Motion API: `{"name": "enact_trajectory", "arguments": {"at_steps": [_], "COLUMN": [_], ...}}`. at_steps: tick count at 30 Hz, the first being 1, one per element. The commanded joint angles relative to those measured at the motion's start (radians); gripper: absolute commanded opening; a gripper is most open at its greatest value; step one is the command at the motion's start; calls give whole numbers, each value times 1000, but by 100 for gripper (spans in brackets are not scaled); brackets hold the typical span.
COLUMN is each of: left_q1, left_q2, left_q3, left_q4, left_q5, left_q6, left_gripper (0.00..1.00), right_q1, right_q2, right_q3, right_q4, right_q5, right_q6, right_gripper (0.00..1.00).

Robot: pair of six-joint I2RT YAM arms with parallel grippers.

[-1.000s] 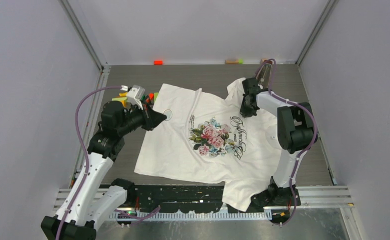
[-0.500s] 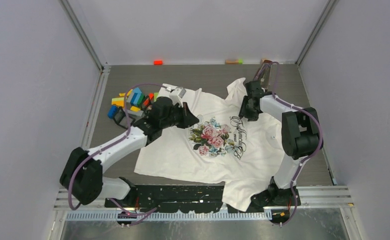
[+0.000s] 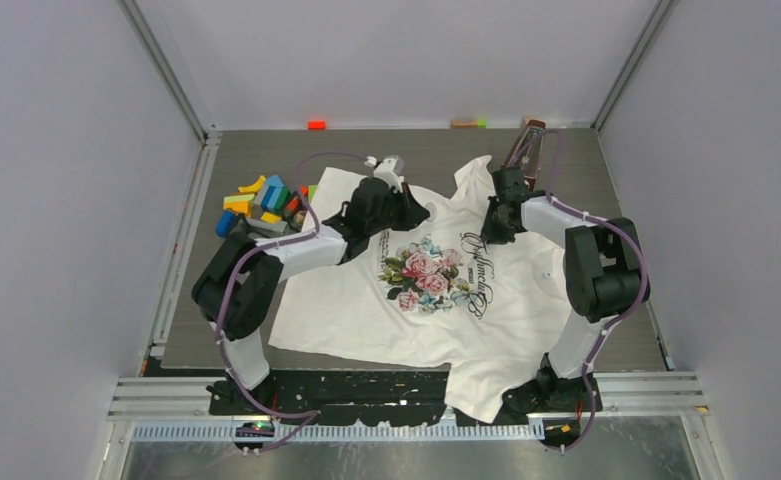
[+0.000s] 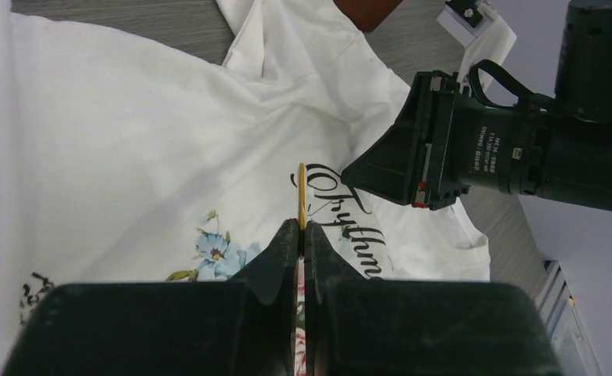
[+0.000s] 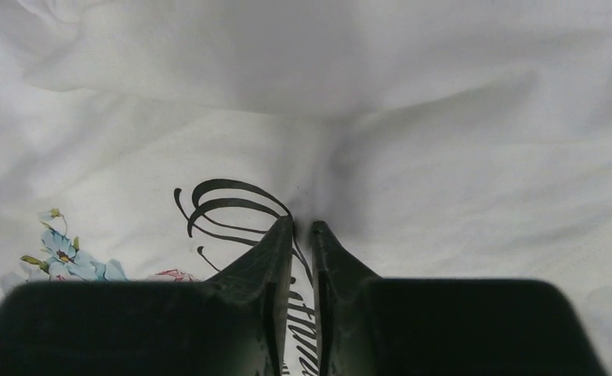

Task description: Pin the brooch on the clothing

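The clothing (image 3: 346, 300), a white T-shirt with a rose print and dark cursive lettering, lies spread on the table. My left gripper (image 3: 413, 212) hovers over its upper chest and is shut on the brooch (image 4: 301, 192), a thin gold piece seen edge-on sticking out past the fingertips (image 4: 291, 235). My right gripper (image 3: 490, 228) presses down on the cloth at the start of the lettering (image 5: 224, 200). Its jaws stand a narrow gap apart, pinching a small pucker of the shirt (image 5: 412, 157) at the tips. In the left wrist view the right gripper (image 4: 365, 168) sits just right of the brooch.
A heap of coloured toy blocks (image 3: 261, 200) lies left of the shirt. Small blocks, red (image 3: 316, 124) and orange-green (image 3: 469, 122), sit along the back wall. A sleeve of the shirt hangs over the near table edge (image 3: 366, 372). Walls close in on three sides.
My left arm has swung from the table's left side, over the blocks, to above the shirt's chest with its jaws still shut. The right gripper stayed on the cloth near the collar.
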Motion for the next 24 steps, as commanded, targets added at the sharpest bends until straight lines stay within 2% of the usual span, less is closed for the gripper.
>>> {"name": "enact_trajectory", "arguments": {"at_steps": [1,3,5,13,24], "left_q1": [-42,-61,-83,-162,-204], "left_q2": [99,149,192,330,409], "left_q3": [100,132,162,264,350], "left_q4": [100,107,113,85,-9], "left_q5": [-71,-89,-114,-223,-337], "left_q6": [18,16,22,30,27], "left_gripper": [0,0,0,0,0], "right_q1": [0,0,0,-1,-1], "right_q2": [4,-7,-27,-136,-256], "right_q3": [4,-8,-27,-130,-252], "right_q4": [60,74,94,238,385], "right_q5": [-9,-6,-8,-102,-167], "right_q6": [8,9,11,50,75], "right_gripper": [15,4,1,0,0]}}
